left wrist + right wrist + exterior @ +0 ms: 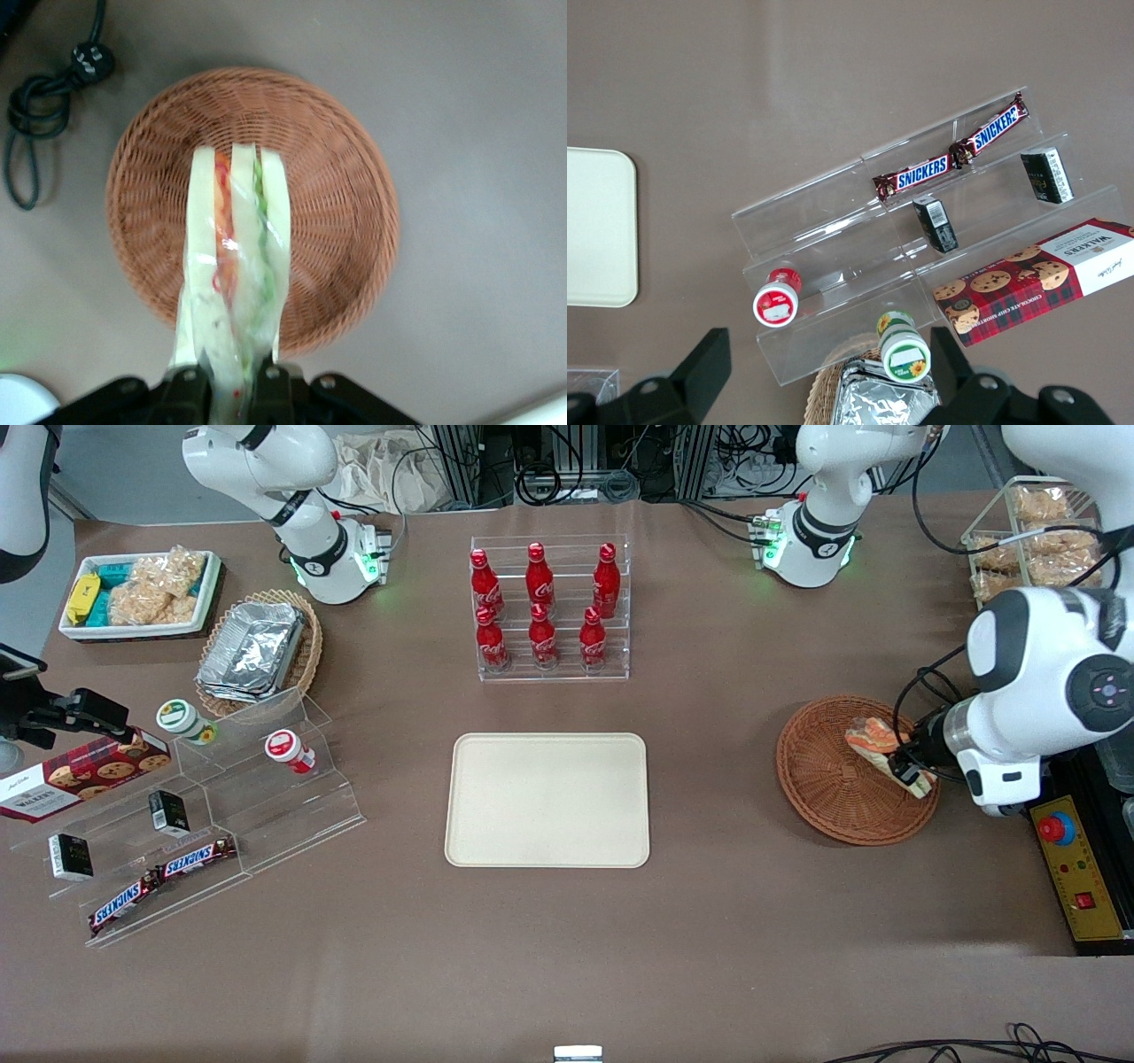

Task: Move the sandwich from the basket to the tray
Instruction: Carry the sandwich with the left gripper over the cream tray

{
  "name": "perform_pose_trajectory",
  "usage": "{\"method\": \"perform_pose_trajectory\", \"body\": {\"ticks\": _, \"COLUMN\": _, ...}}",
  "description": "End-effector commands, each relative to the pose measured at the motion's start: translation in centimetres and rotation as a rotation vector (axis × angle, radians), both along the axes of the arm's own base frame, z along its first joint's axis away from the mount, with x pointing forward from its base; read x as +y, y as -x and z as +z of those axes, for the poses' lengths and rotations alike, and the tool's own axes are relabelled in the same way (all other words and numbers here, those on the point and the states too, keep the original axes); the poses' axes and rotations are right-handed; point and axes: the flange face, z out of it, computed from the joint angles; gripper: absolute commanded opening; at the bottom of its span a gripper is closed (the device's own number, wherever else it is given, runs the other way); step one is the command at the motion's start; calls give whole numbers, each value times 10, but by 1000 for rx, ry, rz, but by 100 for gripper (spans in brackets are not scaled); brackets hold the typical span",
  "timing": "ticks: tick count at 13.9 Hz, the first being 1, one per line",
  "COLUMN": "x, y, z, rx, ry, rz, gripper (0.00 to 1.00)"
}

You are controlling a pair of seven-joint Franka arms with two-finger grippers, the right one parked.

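Observation:
The sandwich (873, 741) is a clear-wrapped wedge of pale bread with orange-red and green layers. My left gripper (912, 771) is shut on one end of it and holds it over the round reddish-brown wicker basket (824, 779), lifted above the weave. In the left wrist view the sandwich (237, 248) sticks out from between the black fingers (275, 390) of the gripper (232, 394), with the basket (345, 221) below it. The cream-beige tray (547, 800) lies bare at the table's middle, well apart from the gripper, toward the parked arm's end.
A clear rack of red cola bottles (549, 607) stands farther from the front camera than the tray. A yellow control box with a red button (1072, 868) lies beside the basket. A tiered clear stand with snacks (190, 815) and a tan basket of foil containers (257, 651) lie toward the parked arm's end.

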Motion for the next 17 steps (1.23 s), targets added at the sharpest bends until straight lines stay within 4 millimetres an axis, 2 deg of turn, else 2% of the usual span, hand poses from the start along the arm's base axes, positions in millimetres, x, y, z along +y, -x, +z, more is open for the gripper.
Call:
{"method": "perform_pose_trajectory", "body": {"ticks": 1, "x": -71, "y": -7, "z": 50, "rx": 13, "ry": 54, "rz": -170, "gripper": 0}}
{"method": "perform_pose_trajectory", "body": {"ticks": 2, "x": -109, "y": -3, "z": 54, "rx": 5, "ry": 75, "rz": -234, "gripper": 0}}
{"method": "perform_pose_trajectory", "body": {"ticks": 3, "x": -149, "y": 2, "z": 49, "rx": 16, "ry": 101, "rz": -283, "gripper": 0}}
{"method": "perform_pose_trajectory", "body": {"ticks": 5, "x": -215, "y": 21, "z": 25, "rx": 62, "ry": 116, "rz": -363, "gripper": 0}}
{"method": "perform_pose_trajectory", "body": {"ticks": 6, "x": -244, "y": 28, "z": 6, "rx": 90, "ry": 130, "rz": -410, "gripper": 0}}
{"method": "perform_pose_trajectory", "body": {"ticks": 8, "x": -294, "y": 29, "z": -30, "rx": 106, "ry": 181, "rz": -468, "gripper": 0}}
{"method": "perform_pose_trajectory", "body": {"ticks": 10, "x": -340, "y": 30, "z": -72, "rx": 104, "ry": 194, "rz": -460, "gripper": 0}}
{"method": "perform_pose_trajectory", "body": {"ticks": 12, "x": -358, "y": 22, "z": -108, "rx": 58, "ry": 125, "rz": -441, "gripper": 0}}
{"method": "perform_pose_trajectory", "body": {"ticks": 14, "x": -382, "y": 23, "z": -121, "rx": 20, "ry": 146, "rz": -448, "gripper": 0}}
{"method": "perform_pose_trajectory", "body": {"ticks": 17, "x": -391, "y": 18, "z": -145, "rx": -26, "ry": 171, "rz": -465, "gripper": 0}}
